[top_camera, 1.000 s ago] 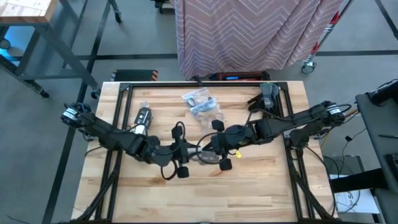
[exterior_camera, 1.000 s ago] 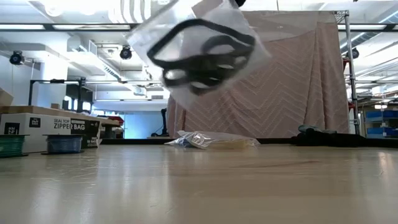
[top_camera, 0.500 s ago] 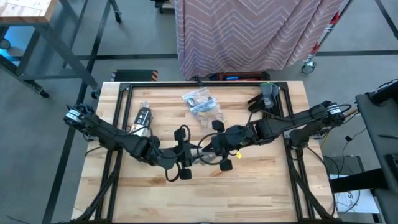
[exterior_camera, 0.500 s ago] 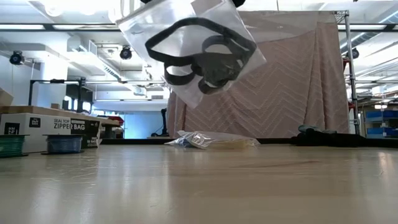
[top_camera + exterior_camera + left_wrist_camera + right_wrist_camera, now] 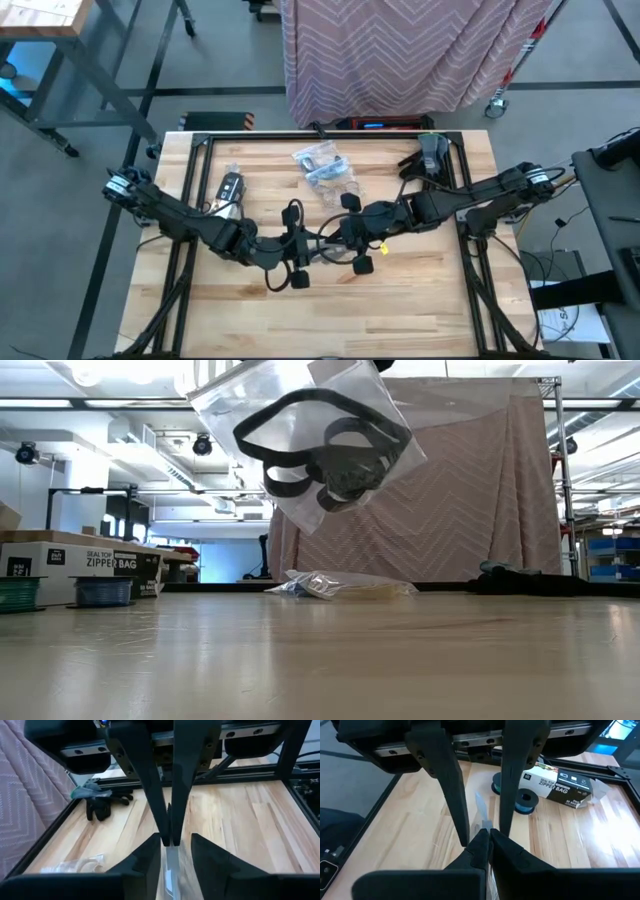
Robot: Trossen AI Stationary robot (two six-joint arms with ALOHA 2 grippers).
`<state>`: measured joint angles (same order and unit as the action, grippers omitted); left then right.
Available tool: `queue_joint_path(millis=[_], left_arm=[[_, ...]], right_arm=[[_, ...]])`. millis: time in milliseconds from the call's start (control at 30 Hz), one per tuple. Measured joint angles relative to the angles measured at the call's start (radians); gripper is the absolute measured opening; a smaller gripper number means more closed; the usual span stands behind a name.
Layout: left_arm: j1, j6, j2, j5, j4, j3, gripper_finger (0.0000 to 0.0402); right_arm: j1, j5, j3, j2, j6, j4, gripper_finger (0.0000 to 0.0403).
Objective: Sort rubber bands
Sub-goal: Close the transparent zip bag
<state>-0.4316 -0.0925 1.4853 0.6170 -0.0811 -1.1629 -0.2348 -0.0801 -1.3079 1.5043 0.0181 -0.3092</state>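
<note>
A clear plastic bag (image 5: 250, 395) with black rubber bands (image 5: 320, 455) inside hangs in the air over the middle of the table. My right gripper (image 5: 488, 837) is shut on its upper edge. My left gripper (image 5: 176, 847) faces it from the table's left. It is open, with one finger on either side of that same edge (image 5: 170, 865), and I see no touch. In the high view the two grippers meet at the bag (image 5: 325, 252). My right gripper pinches the bag's upper edge (image 5: 481, 820) between its two fingertips. It comes slanting down from the table's right side. The bag hangs tilted below the fingers, well clear of the table, with the black bands gathered inside it.
A heap of clear bags (image 5: 325, 170) lies at the far middle of the table. Dark gloves (image 5: 432, 155) lie at the far right. A zipper-bag box (image 5: 80, 565) and spools (image 5: 103, 592) stand at the far left. The near half of the tabletop (image 5: 330, 320) is bare wood.
The hanging bag has swung and turned. Its left corner in the low view has risen, and the bag now hangs still.
</note>
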Motion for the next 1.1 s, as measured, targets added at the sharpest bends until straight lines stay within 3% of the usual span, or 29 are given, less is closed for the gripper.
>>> queue_joint_path(millis=[367, 1100], left_arm=[[0.0, -0.006, 0.0, 0.002, -0.01, 0.0, 0.0018], [-0.005, -0.082, -0.001, -0.005, -0.054, -0.002, 0.0007]], right_arm=[[0.0, 0.001, 0.0, -0.001, 0.0, -0.003, 0.0], [0.0, 0.001, 0.0, 0.0, -0.026, -0.003, 0.0]])
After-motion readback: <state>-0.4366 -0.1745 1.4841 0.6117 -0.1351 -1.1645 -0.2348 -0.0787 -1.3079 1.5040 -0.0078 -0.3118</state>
